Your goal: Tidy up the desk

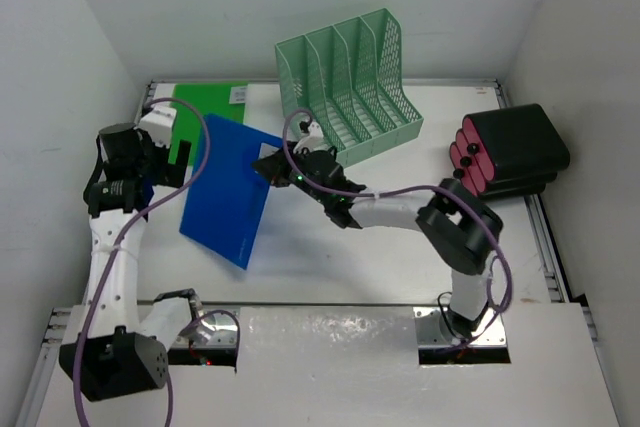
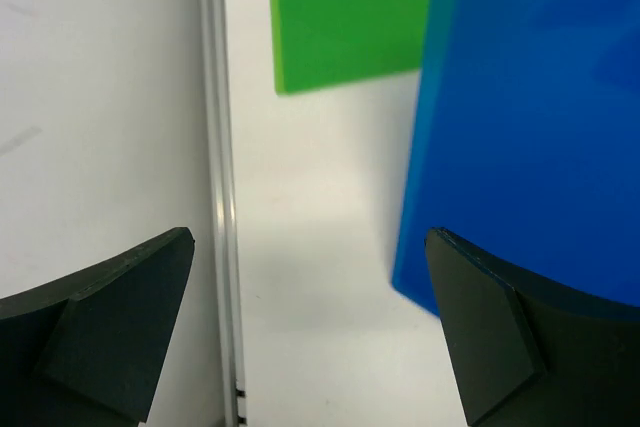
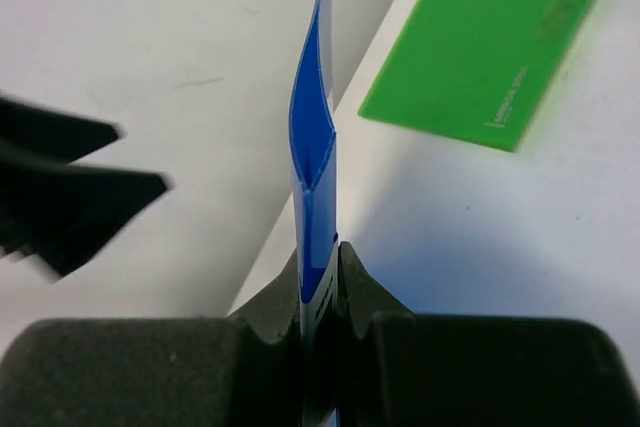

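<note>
1. While the right gripper pinches the blue folder at its 3 o'clock edge, jaws narrowed onto the sheet, the folder hangs tilted over the desk.
2. Left gripper: spread wide, holding nothing, at the folder's 9 o'clock edge.
3. The desk spans the top view beyond both arm bases; the folder is over its 9 o'clock part.
4. A green folder lies flat at 11 o'clock, a mint file rack at 12, and a black case at 2.
</note>
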Controlling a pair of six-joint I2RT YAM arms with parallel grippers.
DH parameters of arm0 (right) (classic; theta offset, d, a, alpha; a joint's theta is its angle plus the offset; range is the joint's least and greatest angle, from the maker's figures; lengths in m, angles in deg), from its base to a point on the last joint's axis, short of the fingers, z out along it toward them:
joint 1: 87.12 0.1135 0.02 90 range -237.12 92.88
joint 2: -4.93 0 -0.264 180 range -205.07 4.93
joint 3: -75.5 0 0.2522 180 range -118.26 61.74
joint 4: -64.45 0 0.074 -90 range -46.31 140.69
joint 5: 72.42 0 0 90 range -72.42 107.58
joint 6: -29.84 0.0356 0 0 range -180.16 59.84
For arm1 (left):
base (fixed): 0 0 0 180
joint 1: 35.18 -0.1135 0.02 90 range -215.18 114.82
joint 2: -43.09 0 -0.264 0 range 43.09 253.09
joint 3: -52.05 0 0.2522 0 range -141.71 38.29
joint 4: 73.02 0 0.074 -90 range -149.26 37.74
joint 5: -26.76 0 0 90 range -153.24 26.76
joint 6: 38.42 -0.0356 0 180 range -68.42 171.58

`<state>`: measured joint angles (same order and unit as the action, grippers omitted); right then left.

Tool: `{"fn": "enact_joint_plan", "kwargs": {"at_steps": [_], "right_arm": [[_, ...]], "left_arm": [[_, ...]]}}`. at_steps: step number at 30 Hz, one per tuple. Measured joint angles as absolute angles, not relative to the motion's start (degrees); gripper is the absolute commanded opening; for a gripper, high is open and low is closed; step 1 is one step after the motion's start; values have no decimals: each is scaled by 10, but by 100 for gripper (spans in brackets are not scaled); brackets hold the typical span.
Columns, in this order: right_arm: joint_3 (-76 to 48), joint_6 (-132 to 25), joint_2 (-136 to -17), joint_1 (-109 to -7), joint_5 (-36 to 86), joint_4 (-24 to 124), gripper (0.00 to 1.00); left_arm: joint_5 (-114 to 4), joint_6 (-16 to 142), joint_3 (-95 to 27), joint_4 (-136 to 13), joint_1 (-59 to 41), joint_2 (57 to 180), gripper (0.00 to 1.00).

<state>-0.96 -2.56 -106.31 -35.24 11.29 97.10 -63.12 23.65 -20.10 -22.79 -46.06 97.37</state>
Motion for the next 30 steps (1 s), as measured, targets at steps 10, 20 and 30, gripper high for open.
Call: {"fn": "enact_joint_plan", "kwargs": {"at_steps": [10, 20, 30], "right_arm": [[-18, -278, -855, -353, 152, 758, 0], [-141, -486, -710, -355, 42, 550, 0], [-239, -607, -715, -407, -89, 488, 0]], "left_arm": [[-628, 247, -178, -232, -521, 987, 100], [-628, 247, -151, -252, -522, 985, 100], [-628, 247, -148, -261, -522, 988, 100]]}}
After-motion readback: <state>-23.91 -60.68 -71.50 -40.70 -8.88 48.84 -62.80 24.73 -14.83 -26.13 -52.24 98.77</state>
